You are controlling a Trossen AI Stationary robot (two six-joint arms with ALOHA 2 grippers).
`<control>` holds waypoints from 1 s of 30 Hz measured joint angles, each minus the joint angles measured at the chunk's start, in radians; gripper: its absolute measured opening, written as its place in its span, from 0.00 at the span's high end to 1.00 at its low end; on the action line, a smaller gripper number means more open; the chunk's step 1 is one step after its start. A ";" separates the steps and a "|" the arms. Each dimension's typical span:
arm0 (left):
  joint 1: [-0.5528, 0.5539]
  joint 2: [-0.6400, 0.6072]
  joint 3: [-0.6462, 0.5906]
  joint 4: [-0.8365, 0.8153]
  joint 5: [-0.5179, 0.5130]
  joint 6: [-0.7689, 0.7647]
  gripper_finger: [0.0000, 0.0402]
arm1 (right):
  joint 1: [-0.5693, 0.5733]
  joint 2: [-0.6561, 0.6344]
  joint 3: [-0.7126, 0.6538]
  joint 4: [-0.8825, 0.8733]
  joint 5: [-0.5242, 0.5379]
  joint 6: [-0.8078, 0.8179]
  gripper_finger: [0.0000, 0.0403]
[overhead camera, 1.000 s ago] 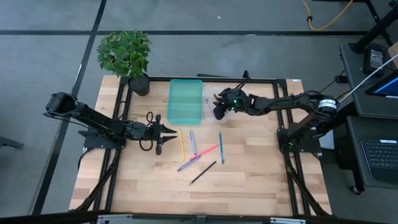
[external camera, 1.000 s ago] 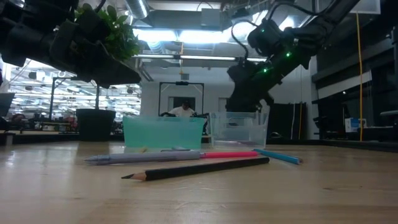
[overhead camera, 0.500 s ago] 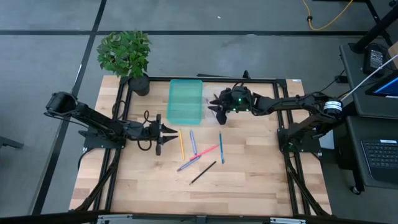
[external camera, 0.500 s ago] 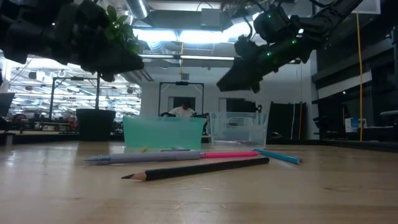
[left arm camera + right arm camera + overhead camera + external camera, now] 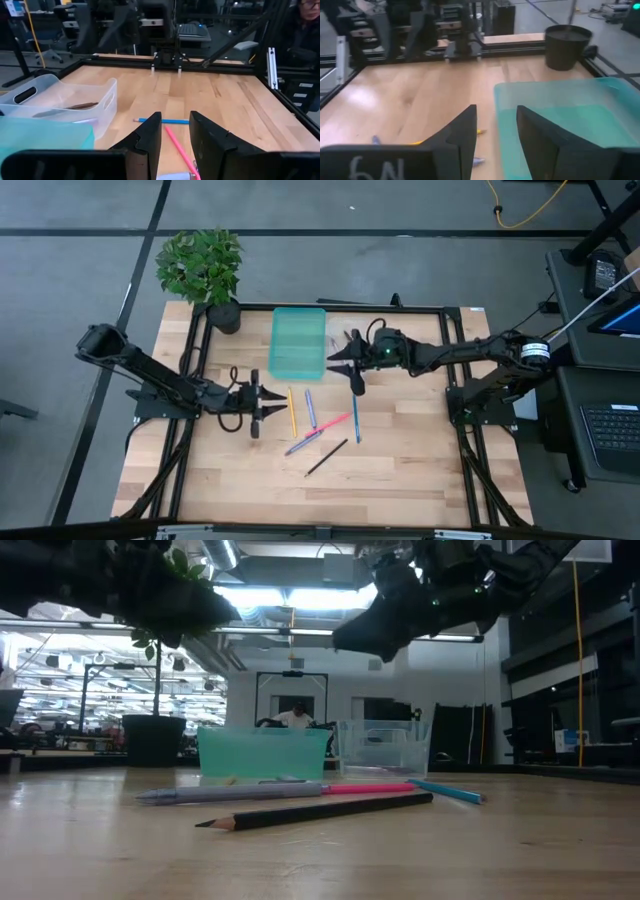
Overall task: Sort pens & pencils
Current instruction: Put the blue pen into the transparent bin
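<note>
Several pens and pencils lie flat on the wooden table: a yellow-orange one (image 5: 291, 411), a blue-purple one (image 5: 310, 408), a pink-red one (image 5: 338, 421), a blue one (image 5: 354, 417), a grey-purple one (image 5: 300, 444) and a black one (image 5: 327, 457). A dark stick (image 5: 80, 106) lies inside the clear tray (image 5: 55, 102). My left gripper (image 5: 275, 397) hovers open left of the yellow one, nothing between its fingers (image 5: 150, 137). My right gripper (image 5: 345, 368) hangs open above the near end of the clear tray (image 5: 336, 340), pointing toward the teal tray (image 5: 299, 342).
A potted plant (image 5: 205, 270) stands at the far left corner, its pot (image 5: 567, 47) left of the teal tray. A black frame (image 5: 440, 308) rims the table. Bare wood lies along the near edge, in front of the black pencil (image 5: 320, 811).
My right gripper has risen from the clear tray, swung a little toward the table's left and near side, and tipped from pointing down to nearly level while rolling. My left gripper has lifted slightly and drifted toward the near edge. The sticks on the table have not moved.
</note>
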 joint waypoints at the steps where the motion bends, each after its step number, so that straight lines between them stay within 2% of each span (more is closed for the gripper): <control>1: -0.011 0.003 0.002 0.000 -0.012 -0.001 0.77 | 0.009 0.000 0.000 0.000 0.000 -0.001 0.65; 8: -0.073 0.042 0.027 -0.001 -0.082 -0.032 0.77 | 0.090 0.000 0.000 0.002 0.000 -0.076 0.65; 18: -0.094 0.248 0.149 -0.031 -0.102 -0.050 0.77 | 0.182 0.001 0.000 0.002 -0.002 -0.076 0.65; 27: -0.094 0.359 0.217 -0.045 0.042 -0.064 0.77 | 0.309 0.001 0.000 -0.006 0.001 -0.072 0.65; 30: -0.094 0.362 0.235 -0.096 0.050 -0.127 0.77 | 0.341 0.001 0.000 -0.029 0.058 -0.059 0.65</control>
